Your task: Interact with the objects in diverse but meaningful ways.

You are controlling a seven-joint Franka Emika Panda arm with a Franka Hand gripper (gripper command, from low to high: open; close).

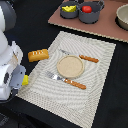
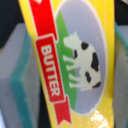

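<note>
A dark counter (image 1: 35,20) carries a striped placemat (image 1: 100,70) with plate (image 1: 70,66), knife and fork. Cheese (image 1: 68,8) and tomato (image 1: 87,8) already sit in pots; the loaf (image 1: 38,55) lies loose. The arm is low at the exterior view's left, its hand (image 2: 65,65) closing on the butter (image 2: 70,55).

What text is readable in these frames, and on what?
"BUTTER": white capitals on a red ribbon banner, on the yellow butter block filling the wrist view, beside a cow picture.
No other text readable: nothing legible on the placemat, bread loaf or pots in the exterior view.
</note>
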